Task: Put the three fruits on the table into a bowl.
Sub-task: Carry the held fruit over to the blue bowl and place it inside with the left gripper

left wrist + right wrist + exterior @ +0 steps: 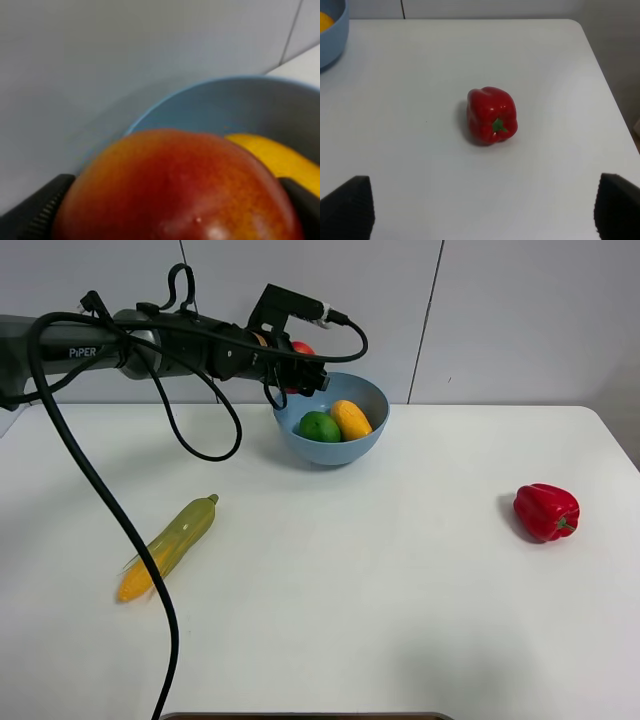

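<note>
On your far left, the corn cob point(168, 547) lies on the table point(330, 610), well apart from everything else. Next along, your left gripper point(303, 368) hangs over the near-left rim of the bowl point(332, 449), pinching the apple point(177, 187); your left wrist view shows its two dark fingers point(37, 211) pressed against either side of the red fruit. Inside the bowl, the lime point(320, 426) and the mango point(351, 419) lie side by side, touching, the lime to the left. Over on your right, the red bell pepper point(545, 510) sits alone on the table. Your right gripper point(485, 210) has its fingertips spread wide, holding nothing, with the pepper ahead of it.
</note>
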`<state>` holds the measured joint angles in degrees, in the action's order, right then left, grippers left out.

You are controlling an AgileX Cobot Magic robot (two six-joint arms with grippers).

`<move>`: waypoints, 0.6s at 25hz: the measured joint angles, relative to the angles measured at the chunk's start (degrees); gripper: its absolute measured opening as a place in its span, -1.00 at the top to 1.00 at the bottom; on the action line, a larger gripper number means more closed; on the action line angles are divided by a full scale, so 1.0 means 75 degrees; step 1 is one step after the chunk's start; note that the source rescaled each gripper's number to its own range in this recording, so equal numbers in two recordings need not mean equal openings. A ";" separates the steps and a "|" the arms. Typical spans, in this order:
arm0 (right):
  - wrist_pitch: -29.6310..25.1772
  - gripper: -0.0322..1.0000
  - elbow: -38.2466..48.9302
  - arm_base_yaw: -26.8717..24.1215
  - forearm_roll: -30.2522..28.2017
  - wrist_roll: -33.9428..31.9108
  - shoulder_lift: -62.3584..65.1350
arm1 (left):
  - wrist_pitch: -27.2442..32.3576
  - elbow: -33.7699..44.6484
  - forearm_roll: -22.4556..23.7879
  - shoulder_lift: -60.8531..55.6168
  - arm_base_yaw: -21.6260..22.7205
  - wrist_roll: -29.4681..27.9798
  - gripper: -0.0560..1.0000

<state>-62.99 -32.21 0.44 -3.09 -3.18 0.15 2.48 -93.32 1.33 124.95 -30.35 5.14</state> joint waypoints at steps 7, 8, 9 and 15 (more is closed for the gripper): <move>0.0000 -0.95 0.0000 0.0000 0.0000 0.0000 0.0000 | -0.0095 0.0000 0.0000 0.0484 0.0046 0.0000 0.87; 0.0000 -0.95 0.0000 0.0000 0.0000 0.0000 0.0000 | -0.0095 0.0000 0.0000 0.0528 0.0046 0.0000 0.87; 0.0000 -0.95 0.0000 0.0000 0.0000 0.0000 0.0000 | -0.0113 0.0000 0.0000 0.0556 0.0038 0.0000 0.87; 0.0000 -0.95 0.0000 0.0000 0.0000 0.0000 0.0000 | -0.0482 0.0000 0.0000 0.0573 -0.0075 -0.0025 0.87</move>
<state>-62.99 -32.21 0.44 -3.09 -3.18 0.15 -1.13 -93.32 1.33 129.24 -30.91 4.96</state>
